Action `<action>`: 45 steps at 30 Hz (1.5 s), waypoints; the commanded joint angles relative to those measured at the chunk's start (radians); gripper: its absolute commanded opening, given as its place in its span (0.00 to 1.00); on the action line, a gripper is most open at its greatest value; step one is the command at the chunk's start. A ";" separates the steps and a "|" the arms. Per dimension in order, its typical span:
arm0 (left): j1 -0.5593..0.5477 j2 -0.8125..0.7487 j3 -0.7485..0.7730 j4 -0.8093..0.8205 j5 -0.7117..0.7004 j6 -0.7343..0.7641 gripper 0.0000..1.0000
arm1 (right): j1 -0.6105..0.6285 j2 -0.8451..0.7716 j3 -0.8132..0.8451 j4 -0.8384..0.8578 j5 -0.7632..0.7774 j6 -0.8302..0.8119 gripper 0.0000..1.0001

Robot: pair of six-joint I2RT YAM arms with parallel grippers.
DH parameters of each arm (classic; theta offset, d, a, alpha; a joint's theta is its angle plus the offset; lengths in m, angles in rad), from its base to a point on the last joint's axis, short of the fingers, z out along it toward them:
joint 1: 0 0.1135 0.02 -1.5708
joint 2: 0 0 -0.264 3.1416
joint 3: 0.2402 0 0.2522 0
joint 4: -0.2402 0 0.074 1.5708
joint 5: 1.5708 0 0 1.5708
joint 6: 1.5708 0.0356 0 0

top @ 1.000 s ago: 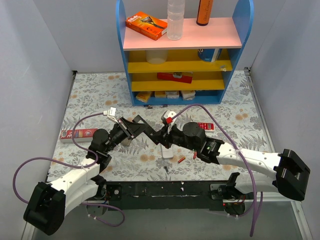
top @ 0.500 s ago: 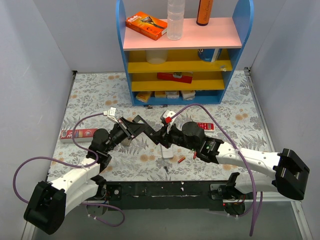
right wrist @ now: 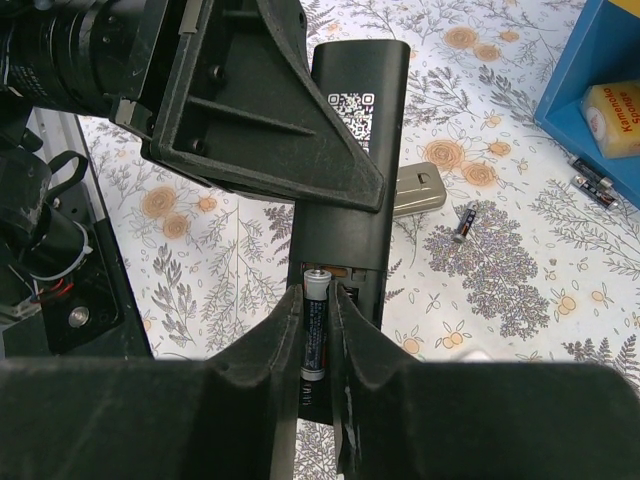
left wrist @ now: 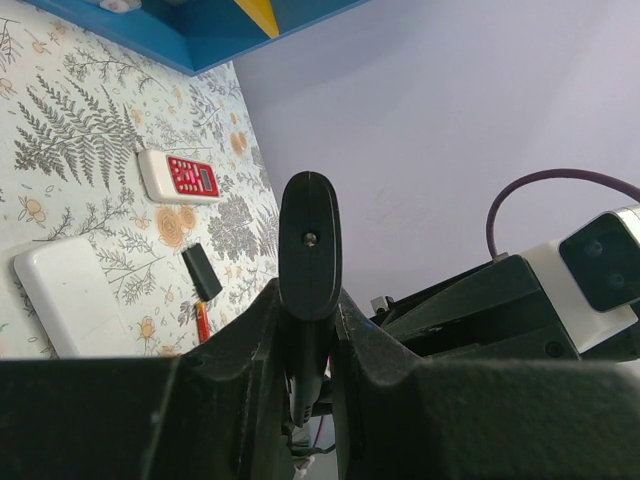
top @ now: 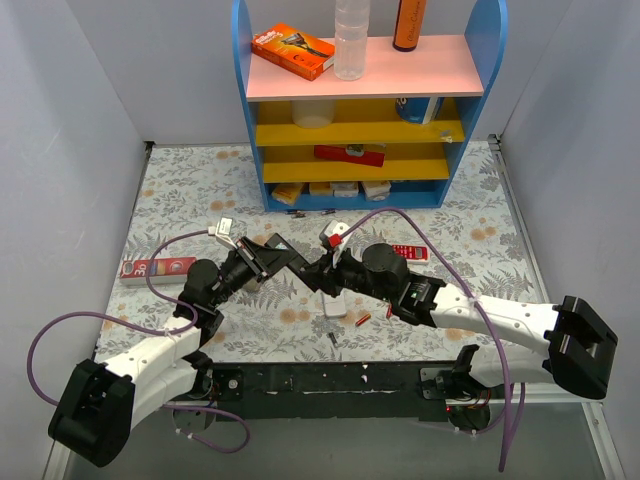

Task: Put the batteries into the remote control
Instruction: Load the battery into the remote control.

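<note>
Left fingers (left wrist: 268, 322) are clamping the dark remote control (right wrist: 352, 150) by its front and back faces. They are holding it off the worktop (top: 470, 260), on the near side of the blue shelf (top: 241, 110). The back face with the QR sticker is showing to the right wrist camera.

The battery bay at the remote's end away from the shelf is lying open, and one battery (right wrist: 314, 325) is sitting in it. Right fingers (right wrist: 288, 345) are flanking that battery so closely that I am not managing to tell a pinch from a slack hold.

I am also seeing a plain white remote (top: 335, 303) lying flat on the worktop, farther from the shelf than the held one. Loose batteries (top: 363, 320) are lying farther out again.
</note>
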 commanded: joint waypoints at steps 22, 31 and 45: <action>-0.009 -0.024 0.005 0.058 0.039 -0.094 0.00 | -0.007 0.020 0.037 -0.090 0.054 -0.022 0.28; -0.010 -0.009 0.011 0.066 0.048 -0.094 0.00 | -0.005 0.015 0.051 -0.092 0.054 -0.035 0.36; -0.009 0.011 0.014 0.095 0.080 -0.088 0.00 | -0.007 -0.020 0.096 -0.132 0.066 -0.076 0.66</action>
